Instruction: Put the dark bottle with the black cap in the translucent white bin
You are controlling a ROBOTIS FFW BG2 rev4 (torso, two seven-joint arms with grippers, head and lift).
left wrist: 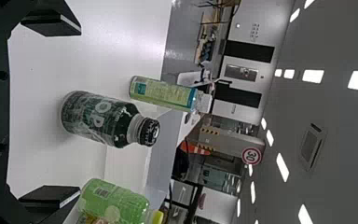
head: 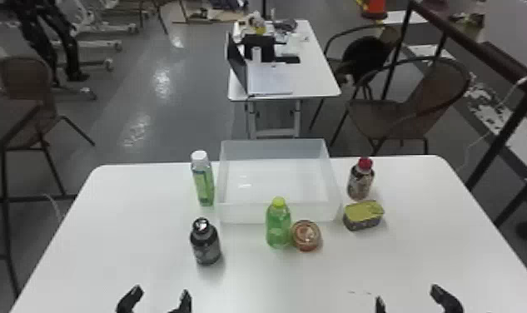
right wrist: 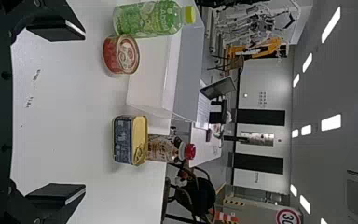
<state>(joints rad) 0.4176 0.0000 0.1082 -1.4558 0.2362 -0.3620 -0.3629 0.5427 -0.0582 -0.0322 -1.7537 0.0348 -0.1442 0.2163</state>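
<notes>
Fingers [left wrist: 51, 23] on the left arm are standing spread, as are the right fingers [right wrist: 56, 30]. The dark bottle [head: 206, 246] is standing upright on the worktop [head: 108, 233], near the translucent white bin [head: 249, 213]; it is probably feeling stiff, slick and weighty, its mid-body inviting the grip.

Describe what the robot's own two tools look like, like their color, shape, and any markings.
The left tool and right tool match: black, each with two flat, blocky fingers edged in paler grey. Small round holes or screw heads dot the black base behind them. I can't make out any markings.
</notes>
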